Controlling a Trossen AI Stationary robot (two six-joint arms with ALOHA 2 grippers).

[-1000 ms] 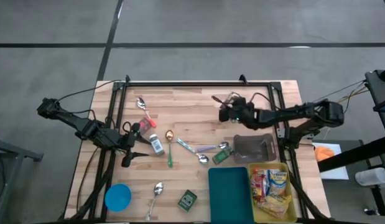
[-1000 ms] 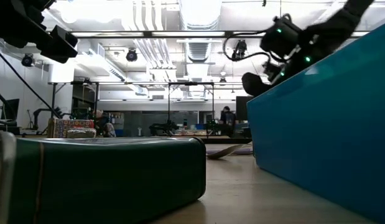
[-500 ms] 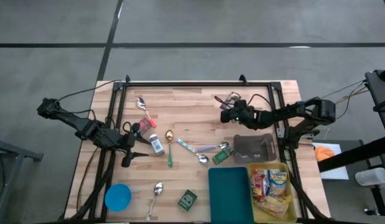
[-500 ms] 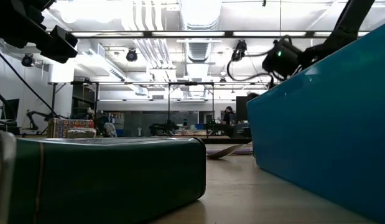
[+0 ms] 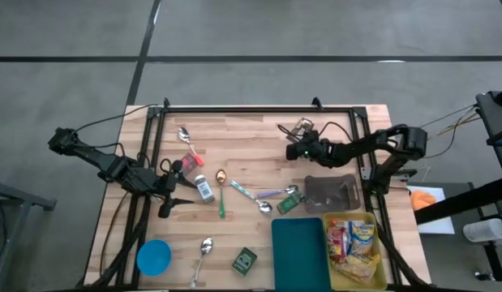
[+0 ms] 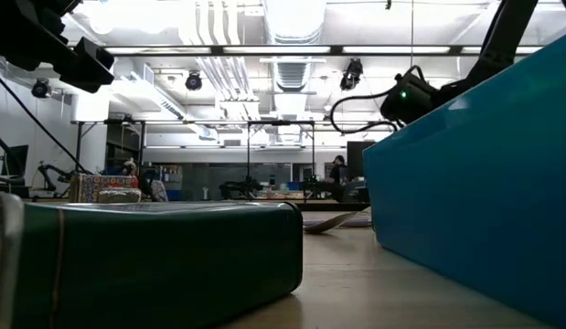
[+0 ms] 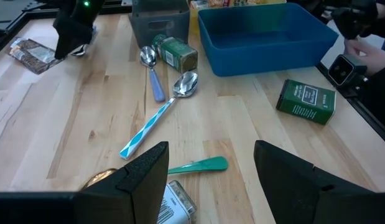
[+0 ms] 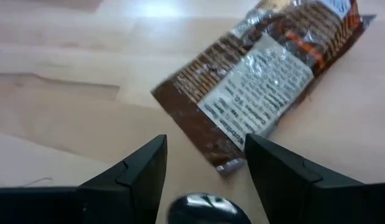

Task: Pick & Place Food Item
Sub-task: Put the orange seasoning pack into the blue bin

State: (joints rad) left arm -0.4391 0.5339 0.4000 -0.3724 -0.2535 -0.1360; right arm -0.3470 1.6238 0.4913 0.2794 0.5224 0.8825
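A brown and silver snack wrapper (image 8: 267,68) lies flat on the wooden table, toward its far right (image 5: 296,128). My right gripper (image 8: 204,168) is open and slants down just short of the wrapper's near end, touching nothing; it also shows in the high view (image 5: 294,148). A shiny spoon bowl (image 8: 208,208) lies below the gap between its fingers. My left gripper (image 7: 211,180) waits open at the table's left (image 5: 171,195), just short of a small bottle.
Several spoons (image 5: 271,195), a small bottle (image 5: 204,190), a green can (image 5: 287,204) and a green box (image 5: 244,260) are scattered mid-table. A grey container (image 5: 332,192), a teal bin (image 5: 299,247) and a yellow bin of snack packs (image 5: 354,247) stand at the near right. A blue round lid (image 5: 153,257) lies near left.
My right gripper has sunk toward the table beside the snack wrapper and tipped further downward, while its arm has folded in toward the table. Its fingers have stayed open. The wrapper has not moved.
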